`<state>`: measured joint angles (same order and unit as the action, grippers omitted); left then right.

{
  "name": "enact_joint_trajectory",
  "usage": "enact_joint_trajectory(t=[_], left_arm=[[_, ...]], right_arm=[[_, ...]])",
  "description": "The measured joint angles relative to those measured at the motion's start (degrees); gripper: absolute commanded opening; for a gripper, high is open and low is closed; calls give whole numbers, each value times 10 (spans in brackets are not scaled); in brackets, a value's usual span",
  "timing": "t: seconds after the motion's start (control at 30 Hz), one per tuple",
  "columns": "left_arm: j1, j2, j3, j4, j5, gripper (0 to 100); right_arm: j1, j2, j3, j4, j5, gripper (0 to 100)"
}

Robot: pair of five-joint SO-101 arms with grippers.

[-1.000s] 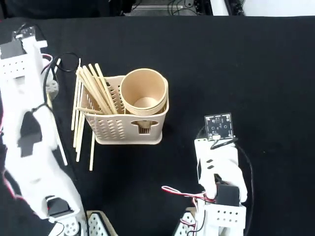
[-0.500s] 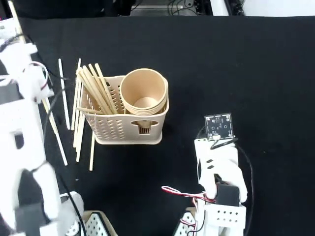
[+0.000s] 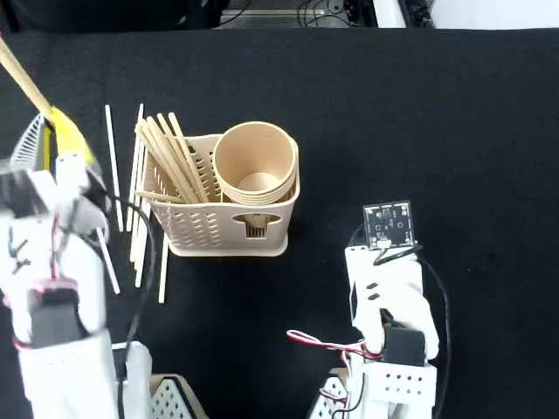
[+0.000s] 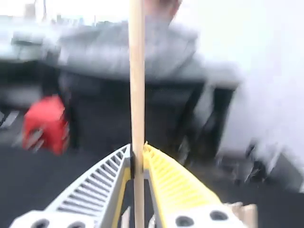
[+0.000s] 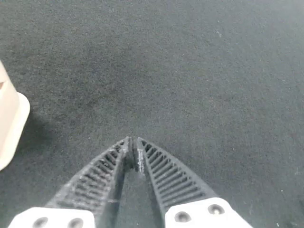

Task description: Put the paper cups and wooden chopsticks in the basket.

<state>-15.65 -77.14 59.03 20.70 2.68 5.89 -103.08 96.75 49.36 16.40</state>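
Note:
A beige basket [image 3: 223, 234] stands left of the table's middle, with stacked paper cups [image 3: 254, 162] in its right half and several wooden chopsticks [image 3: 171, 157] leaning in its left half. More chopsticks [image 3: 137, 209] lie loose on the black cloth just left of it. My left gripper [image 3: 48, 122] is raised at the far left, shut on one chopstick [image 4: 137, 85] that points up and away. At the lower right, my right gripper [image 5: 133, 154] is shut on nothing, just above the cloth.
The right arm's wrist and a small square board [image 3: 389, 224] sit right of the basket. A corner of the basket [image 5: 10, 118] shows in the right wrist view. Black cloth [image 3: 419, 113] covers the table to the right and behind.
My left arm has swung up with the chopstick, which now tilts up out of the table plane. The right arm has kept still.

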Motion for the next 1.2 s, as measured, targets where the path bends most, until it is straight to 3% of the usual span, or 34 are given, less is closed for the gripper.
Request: enact_joint_trajectory(t=[0.33, 0.63, 1.03, 1.2], left_arm=[[99, -216, 33, -32, 0, 29], [192, -161, -11, -31, 27, 29], [200, -60, 88, -31, 65, 36], [200, -61, 105, -24, 65, 123]], right_arm=[[0, 0, 0, 0, 0, 26], [0, 0, 0, 0, 0, 26], [0, 0, 0, 0, 0, 26], [0, 0, 0, 0, 0, 26]])
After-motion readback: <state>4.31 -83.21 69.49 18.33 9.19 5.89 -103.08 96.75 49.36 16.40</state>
